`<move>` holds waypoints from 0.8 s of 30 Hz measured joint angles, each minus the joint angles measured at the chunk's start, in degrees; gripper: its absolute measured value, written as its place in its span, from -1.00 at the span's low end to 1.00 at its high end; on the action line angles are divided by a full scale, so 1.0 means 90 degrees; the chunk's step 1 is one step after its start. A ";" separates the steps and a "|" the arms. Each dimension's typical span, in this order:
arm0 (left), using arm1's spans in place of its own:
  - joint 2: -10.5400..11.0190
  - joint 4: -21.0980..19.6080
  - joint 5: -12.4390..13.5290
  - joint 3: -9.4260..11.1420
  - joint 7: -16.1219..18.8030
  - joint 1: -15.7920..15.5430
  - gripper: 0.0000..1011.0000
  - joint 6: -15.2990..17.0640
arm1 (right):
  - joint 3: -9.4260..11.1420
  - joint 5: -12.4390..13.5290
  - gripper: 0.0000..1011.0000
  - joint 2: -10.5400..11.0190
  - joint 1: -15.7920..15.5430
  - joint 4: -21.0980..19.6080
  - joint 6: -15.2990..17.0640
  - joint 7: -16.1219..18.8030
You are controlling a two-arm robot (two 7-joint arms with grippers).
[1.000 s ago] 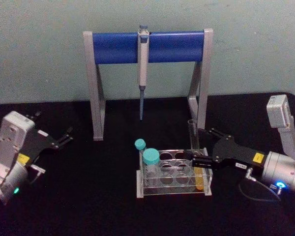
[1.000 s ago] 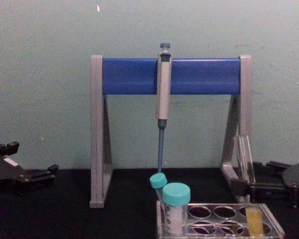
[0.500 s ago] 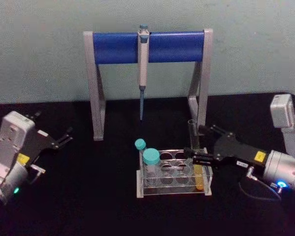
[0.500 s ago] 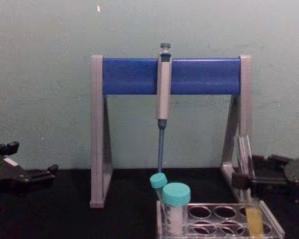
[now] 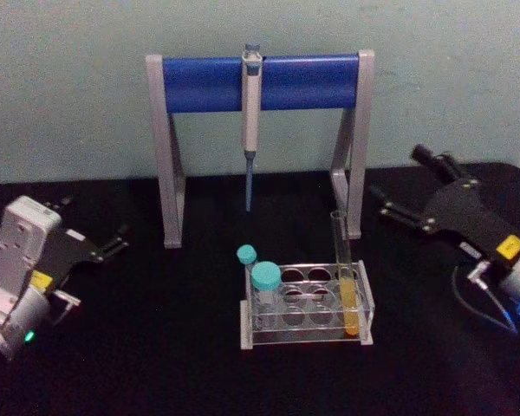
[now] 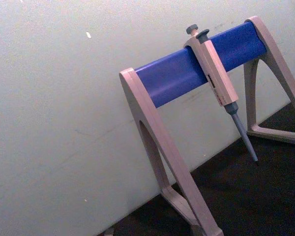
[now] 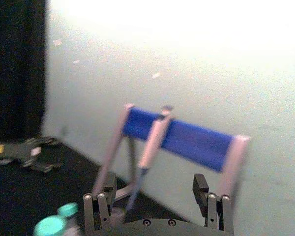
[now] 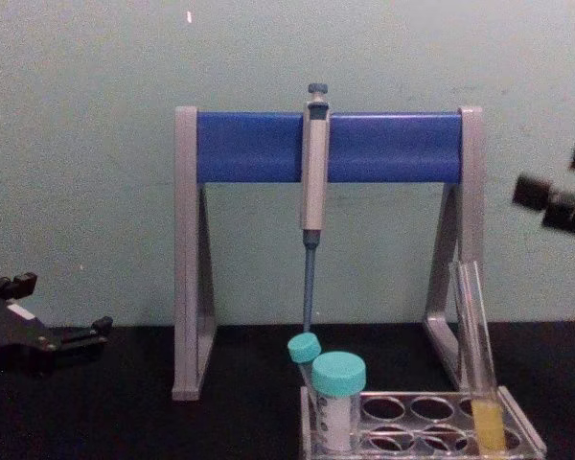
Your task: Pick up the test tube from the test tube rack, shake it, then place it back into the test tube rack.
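The test tube (image 5: pixel 344 264) stands upright in the right end hole of the clear test tube rack (image 5: pixel 247 319), with yellow-orange liquid in its lower part. Nothing touches it. In the chest view the test tube (image 8: pixel 477 355) rises from the test tube rack (image 8: pixel 529 433) at the lower right. My right gripper (image 5: pixel 399 182) hangs open and empty, raised above the table to the right of the tube and behind it. It also appears as the right gripper (image 8: pixel 556 187) and the right gripper (image 7: pixel 152 209). My left gripper (image 5: pixel 94 221) rests open at the far left.
A grey-and-blue pipette stand (image 5: pixel 260 82) stands behind the rack with a pipette (image 5: pixel 250 113) hanging from its bar. Two teal-capped tubes (image 5: pixel 265 282) sit in the rack's left end. The black table (image 5: pixel 156 347) lies bare between the rack and the left arm.
My right gripper has let go of the test tube, opened, and pulled back to the right and upward. The tube now stands alone in the rack. The left arm has not moved.
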 joint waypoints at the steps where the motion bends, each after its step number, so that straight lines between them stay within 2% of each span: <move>1: 0.0000 0.0000 0.0000 0.0000 0.0000 0.0000 0.98 0.0000 | 0.0123 -0.0094 0.98 -0.0050 -0.0109 -0.0101 -0.0018 -0.0280; 5: 0.0000 0.0000 0.0000 0.0000 0.0000 0.0000 0.98 0.0000 | 0.0322 -0.0321 0.98 -0.0185 -0.0268 -0.0202 0.0213 -0.0926; 7: 0.0000 0.0000 0.0000 0.0000 0.0000 0.0000 0.98 0.0000 | 0.0441 -0.0555 0.98 -0.0350 -0.0343 -0.0221 0.0638 -0.1544; 10: 0.0000 0.0000 0.0000 0.0000 0.0000 0.0000 0.98 0.0000 | 0.0483 -0.0669 0.98 -0.0486 -0.0348 -0.0170 0.1018 -0.1924; 11: 0.0000 0.0000 0.0000 0.0000 0.0000 0.0000 0.98 0.0000 | 0.0498 -0.0696 0.98 -0.0576 -0.0329 -0.0104 0.1281 -0.2098; 12: 0.0000 0.0000 0.0000 0.0000 0.0000 0.0000 0.98 0.0000 | 0.0498 -0.0696 0.98 -0.0576 -0.0329 -0.0104 0.1281 -0.2098; 15: 0.0000 0.0000 0.0000 0.0000 0.0000 0.0000 0.98 0.0000 | 0.0503 -0.0717 0.98 -0.0741 -0.0232 0.0085 0.1805 -0.2308; 18: 0.0000 0.0000 0.0000 0.0000 0.0000 0.0000 0.98 0.0000 | 0.0482 -0.0717 0.98 -0.0844 -0.0136 0.0258 0.2166 -0.2359; 24: 0.0000 0.0000 0.0001 0.0000 0.0000 0.0000 0.98 0.0000 | 0.0427 -0.0724 0.98 -0.0993 0.0007 0.0537 0.2585 -0.2337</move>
